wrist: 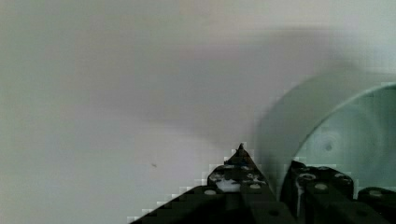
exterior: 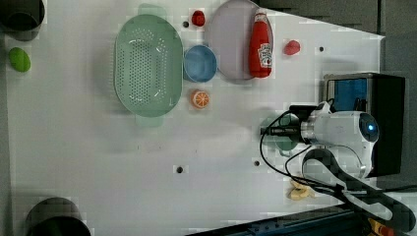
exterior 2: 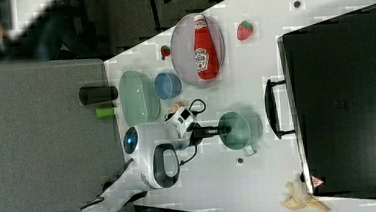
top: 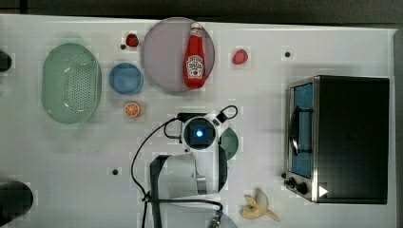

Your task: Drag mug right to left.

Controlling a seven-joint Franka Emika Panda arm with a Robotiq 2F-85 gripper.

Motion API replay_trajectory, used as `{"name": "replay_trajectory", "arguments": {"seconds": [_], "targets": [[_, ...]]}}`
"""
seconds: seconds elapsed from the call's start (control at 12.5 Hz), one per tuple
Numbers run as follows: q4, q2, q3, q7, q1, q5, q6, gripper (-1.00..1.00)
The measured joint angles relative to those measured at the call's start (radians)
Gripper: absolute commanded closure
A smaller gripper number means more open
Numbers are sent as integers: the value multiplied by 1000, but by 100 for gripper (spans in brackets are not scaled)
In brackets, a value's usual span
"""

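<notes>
white table (top: 71,161) | dark floor (top: 190,7) beyond | grey panel (exterior 2: 38,146) beside table

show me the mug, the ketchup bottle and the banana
mug (exterior 2: 239,130), right view, on its inside floor.
ketchup bottle (top: 195,61), top view, on its label.
banana (top: 256,208), top view, on the peeled middle.

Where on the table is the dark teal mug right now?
In the right view, the round dark teal-green mug sits mid-table, just left of the black toaster oven, with the gripper at its rim.
</notes>
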Motion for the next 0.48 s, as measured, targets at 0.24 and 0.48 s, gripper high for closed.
{"name": "replay_trajectory", "arguments": {"seconds": [0.24,0.48], "targets": [[-2,-5,28,9,19,0,1,65],[0,-4,73,82,38,-2,3,65]]}}
